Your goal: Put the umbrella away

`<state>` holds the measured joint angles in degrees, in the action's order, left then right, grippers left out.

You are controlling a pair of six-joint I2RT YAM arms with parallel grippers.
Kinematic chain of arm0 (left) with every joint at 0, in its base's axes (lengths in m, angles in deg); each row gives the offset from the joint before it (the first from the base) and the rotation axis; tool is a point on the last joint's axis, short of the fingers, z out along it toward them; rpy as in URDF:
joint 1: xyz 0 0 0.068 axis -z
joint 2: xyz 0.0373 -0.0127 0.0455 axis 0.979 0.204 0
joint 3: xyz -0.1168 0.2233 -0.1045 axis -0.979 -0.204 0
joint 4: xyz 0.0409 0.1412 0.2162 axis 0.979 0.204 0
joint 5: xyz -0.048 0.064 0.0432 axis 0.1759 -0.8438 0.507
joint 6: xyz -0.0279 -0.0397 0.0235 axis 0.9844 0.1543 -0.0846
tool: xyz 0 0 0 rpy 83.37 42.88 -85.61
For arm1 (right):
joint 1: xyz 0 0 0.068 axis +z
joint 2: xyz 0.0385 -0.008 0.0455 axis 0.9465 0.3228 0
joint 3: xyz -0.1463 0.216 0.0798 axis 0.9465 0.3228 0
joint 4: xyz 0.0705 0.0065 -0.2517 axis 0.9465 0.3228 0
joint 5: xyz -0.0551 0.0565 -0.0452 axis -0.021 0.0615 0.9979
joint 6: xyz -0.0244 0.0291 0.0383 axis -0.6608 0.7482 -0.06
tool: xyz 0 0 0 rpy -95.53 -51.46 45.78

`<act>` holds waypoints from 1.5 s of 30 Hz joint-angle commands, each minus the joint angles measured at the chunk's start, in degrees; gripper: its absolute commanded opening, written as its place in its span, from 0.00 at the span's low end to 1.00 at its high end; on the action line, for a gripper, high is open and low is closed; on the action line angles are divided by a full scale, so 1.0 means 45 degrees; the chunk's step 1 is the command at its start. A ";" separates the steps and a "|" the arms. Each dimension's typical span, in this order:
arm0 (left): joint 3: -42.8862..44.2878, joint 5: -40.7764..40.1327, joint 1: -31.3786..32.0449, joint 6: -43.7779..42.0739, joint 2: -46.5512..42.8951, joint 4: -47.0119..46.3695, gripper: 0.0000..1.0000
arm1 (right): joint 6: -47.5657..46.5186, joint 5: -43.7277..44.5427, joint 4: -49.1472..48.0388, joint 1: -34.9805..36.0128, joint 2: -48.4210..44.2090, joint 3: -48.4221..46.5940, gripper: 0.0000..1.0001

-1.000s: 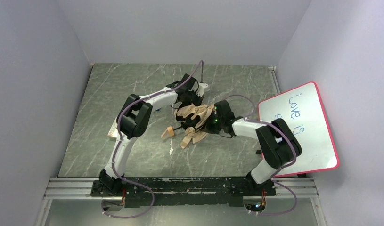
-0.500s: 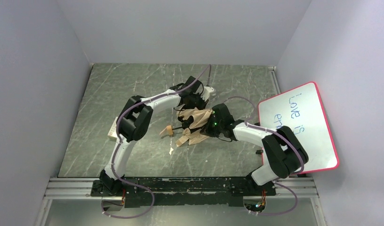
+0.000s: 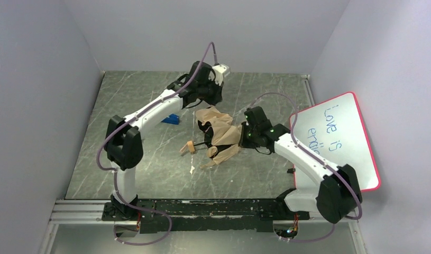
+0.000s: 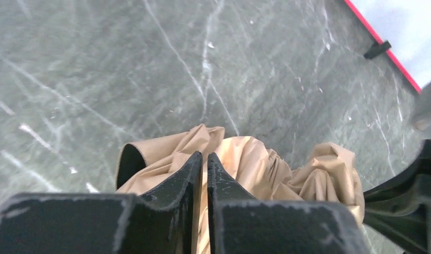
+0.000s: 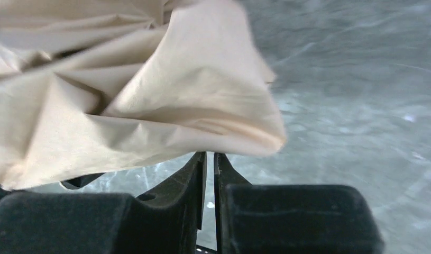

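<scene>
Both arms have drawn back from the umbrella (image 3: 219,132), which lies crumpled in the middle of the counter (image 3: 123,100). Nearer, the right tool (image 5: 209,159), fingers all but together, sits at the canopy's right edge. Beyond, the left tool (image 4: 204,159), likewise nearly closed, hovers over its far edge.

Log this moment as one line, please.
left jaws nearly shut, clear of umbrella | right jaws nearly shut, beside its fabric | umbrella crumpled on table, not put away

A robotics lab test cell; plain pale walls (image 3: 38,106) box in a grey marbled table (image 3: 260,92); aluminium rail (image 3: 75,212), whiteboard (image 3: 353,148).
</scene>
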<state>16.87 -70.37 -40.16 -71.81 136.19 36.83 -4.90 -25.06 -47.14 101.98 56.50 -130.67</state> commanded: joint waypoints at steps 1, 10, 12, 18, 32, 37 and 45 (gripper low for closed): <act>-0.0654 -0.2177 -0.0480 0.0954 -0.1481 -0.0298 0.10 | -0.0808 0.3384 0.3326 -0.0029 -0.0946 -0.1458 0.15; -0.4980 -0.5475 -0.1134 0.2478 -0.5788 0.0544 0.05 | -0.1286 0.5978 0.2053 -0.1654 -0.0156 -0.2859 0.11; -0.6084 -0.6155 -0.1135 0.2963 -0.6681 0.1101 0.05 | -0.1763 0.5366 0.1162 -0.2456 0.0403 -0.3018 0.11; -0.9694 -0.6377 -0.1138 0.4766 -0.8871 0.1497 0.05 | -0.2876 0.3079 -0.0022 -0.3458 0.3361 -0.4039 0.07; -1.2869 -0.4362 -0.1132 0.5890 -0.7786 -0.1436 0.05 | -0.3496 0.0446 -0.0894 -0.3488 0.6697 -0.4421 0.07; -1.3108 -0.3824 -0.0943 0.6101 -0.6719 -0.2916 0.05 | -0.3755 -0.0631 -0.0986 -0.3188 0.6836 -0.4159 0.08; -1.2204 -0.3500 0.0292 0.6634 -0.4687 -0.4193 0.05 | -0.3634 -0.1651 -0.1093 -0.1817 0.6917 -0.3972 0.09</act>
<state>-41.47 -88.49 -42.15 -43.68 111.68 23.54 -21.03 -28.34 -50.92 90.26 87.16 -149.45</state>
